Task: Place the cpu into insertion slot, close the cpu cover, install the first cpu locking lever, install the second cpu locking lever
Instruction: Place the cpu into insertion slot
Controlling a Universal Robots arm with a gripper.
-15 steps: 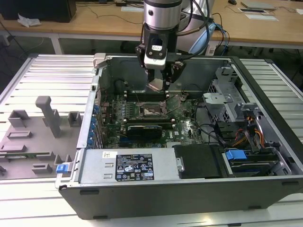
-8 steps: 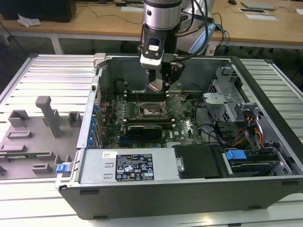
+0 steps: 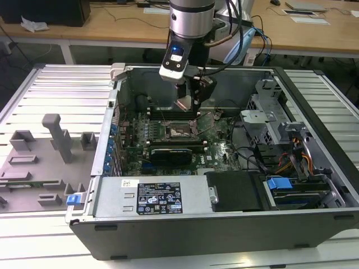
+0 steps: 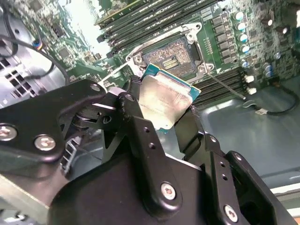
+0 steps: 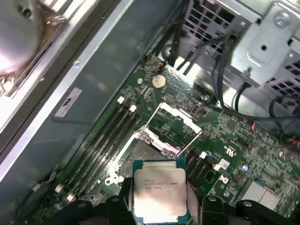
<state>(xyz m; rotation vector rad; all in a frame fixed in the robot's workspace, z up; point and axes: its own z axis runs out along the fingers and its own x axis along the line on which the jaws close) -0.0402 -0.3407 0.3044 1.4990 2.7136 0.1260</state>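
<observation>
The black jaws are closed partway on the cpu (image 3: 184, 102) (image 4: 164, 98) (image 5: 159, 190), a small flat square chip with a silver-grey metal top and a green edge. They pinch it by two opposite edges, one finger (image 4: 133, 112) on each side. The chip hangs tilted in the air above the insertion slot (image 3: 178, 131) (image 4: 172, 55) (image 5: 139, 151), clear of it. This slot is a square black-framed socket on the green motherboard.

In the first wrist view the cpu cover (image 5: 187, 123), a thin steel frame plate with a square cut-out, stands swung back just beyond the slot, with green board visible through the opening. In the second wrist view the slot's contact field lies bare. A thin wire locking lever (image 4: 224, 86) angles away from the slot's corner, unlatched.

Rows of long narrow black memory slots (image 4: 140, 18) run along both sides of the slot. In the exterior view a long black card (image 3: 174, 151) lies just beside the slot, on its nearer side.

The motherboard sits inside an open grey computer case (image 3: 196, 235). The case rests on a ribbed metal counter (image 3: 56, 89), and the silver arm (image 3: 190, 17) comes down into it from above the slot.
</observation>
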